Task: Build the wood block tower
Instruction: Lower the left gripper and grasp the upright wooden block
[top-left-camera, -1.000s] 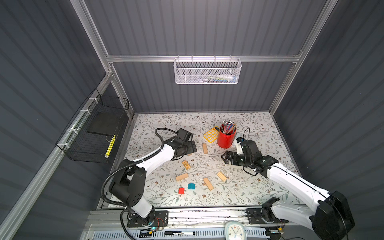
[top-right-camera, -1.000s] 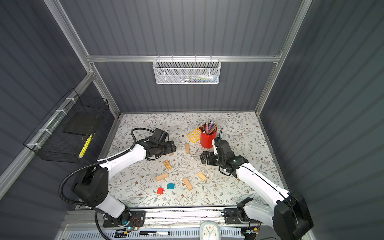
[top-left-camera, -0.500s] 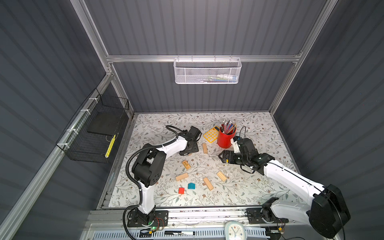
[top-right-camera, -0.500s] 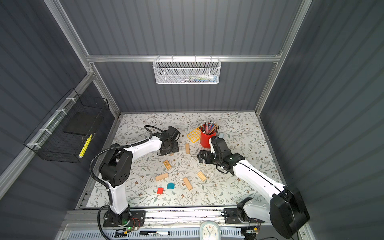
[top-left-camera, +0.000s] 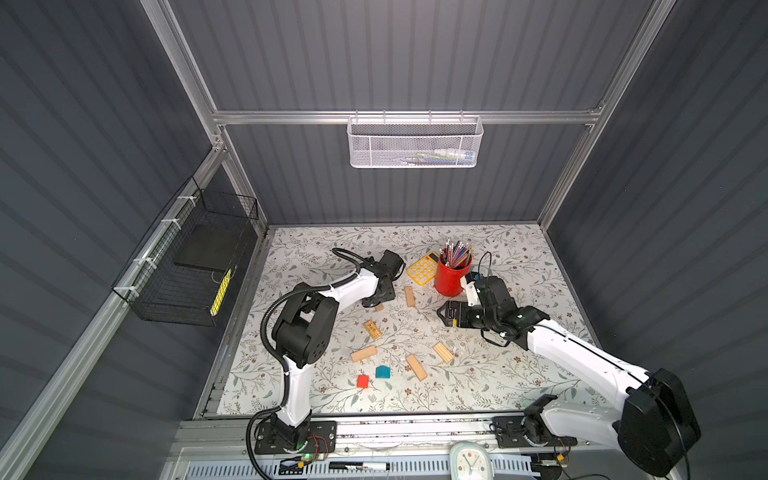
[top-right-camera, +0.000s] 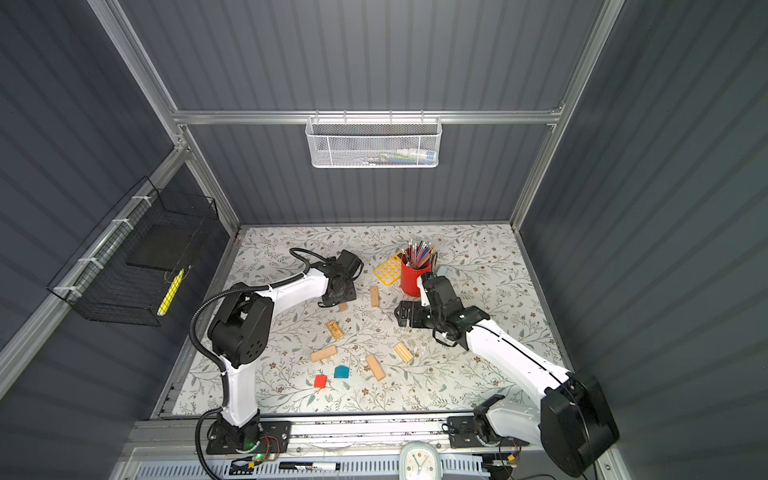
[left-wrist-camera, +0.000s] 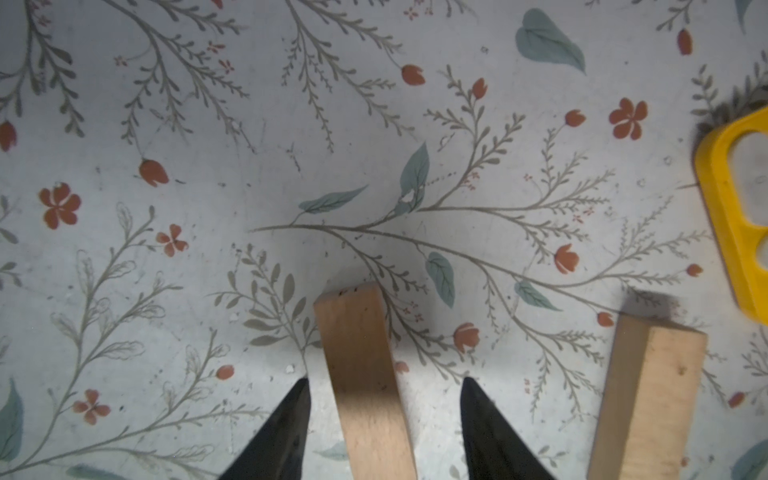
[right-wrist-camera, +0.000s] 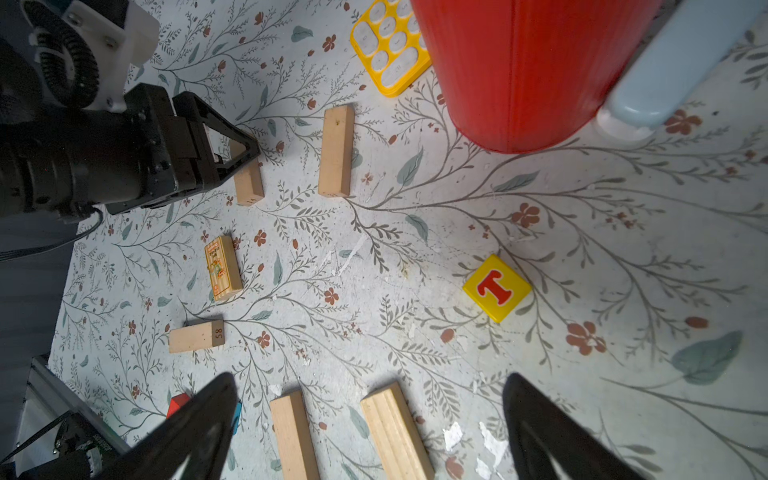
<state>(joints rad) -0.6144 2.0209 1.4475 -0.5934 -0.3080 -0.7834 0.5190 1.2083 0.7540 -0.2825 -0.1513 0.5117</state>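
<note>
My left gripper (top-left-camera: 377, 300) points down at the mat with its jaws either side of a tan plank (left-wrist-camera: 365, 374). A gap shows on both sides, so it is open and not gripping. A second plank (left-wrist-camera: 648, 399) lies close beside. My right gripper (right-wrist-camera: 370, 378) hovers open over the mat's middle, holding nothing. The yellow lettered cube (right-wrist-camera: 496, 288) lies ahead of it. Other planks (top-left-camera: 409, 296) (top-left-camera: 372, 329) (top-left-camera: 363, 353) (top-left-camera: 416, 367) (top-left-camera: 443, 352), the red cube (top-left-camera: 363, 380) and the teal block (top-left-camera: 383, 372) lie singly on the mat. No wood block tower shows.
A red pencil cup (top-left-camera: 451, 276) stands just behind my right gripper, with a yellow calculator (top-left-camera: 423, 269) to its left and a pale blue object (right-wrist-camera: 665, 62) behind it. A white mesh basket (top-left-camera: 415, 143) hangs on the back wall and a black wire basket (top-left-camera: 187, 270) on the left wall.
The left arm has folded up and turned its wrist down over the plank, and its jaws have narrowed around it. The right gripper has drifted slightly left and stayed wide open.
</note>
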